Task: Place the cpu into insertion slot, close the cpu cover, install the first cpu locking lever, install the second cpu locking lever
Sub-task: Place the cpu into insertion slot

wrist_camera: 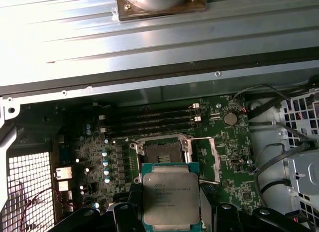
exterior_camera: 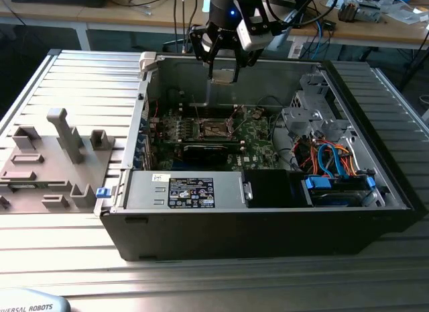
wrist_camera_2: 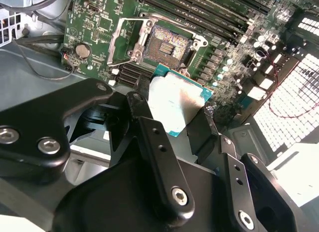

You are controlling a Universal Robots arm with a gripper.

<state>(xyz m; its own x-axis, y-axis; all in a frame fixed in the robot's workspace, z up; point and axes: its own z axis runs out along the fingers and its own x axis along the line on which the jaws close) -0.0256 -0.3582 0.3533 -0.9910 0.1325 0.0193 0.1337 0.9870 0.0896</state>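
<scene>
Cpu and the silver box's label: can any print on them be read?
Cpu, held in the claw: several printed lines, too small to read.
Label on the silver box: print blurred, unreadable.
Nothing can be quoted.

The cpu (wrist_camera: 171,194) has a dull silver metal top on a green base. The gripper (wrist_camera_2: 174,112) consists of black links with a smooth satin finish, fastened with bright metal screws. The insertion slot (wrist_camera: 162,151) is dark and finely grained, with a bare metal rim. The cpu cover (wrist_camera_2: 115,45) is thin silver-grey metal. The motherboard (wrist_camera: 224,162) is glossy green. The case (exterior_camera: 268,74) is matt grey sheet metal. The table (exterior_camera: 268,278) is ribbed grey metal.
</scene>
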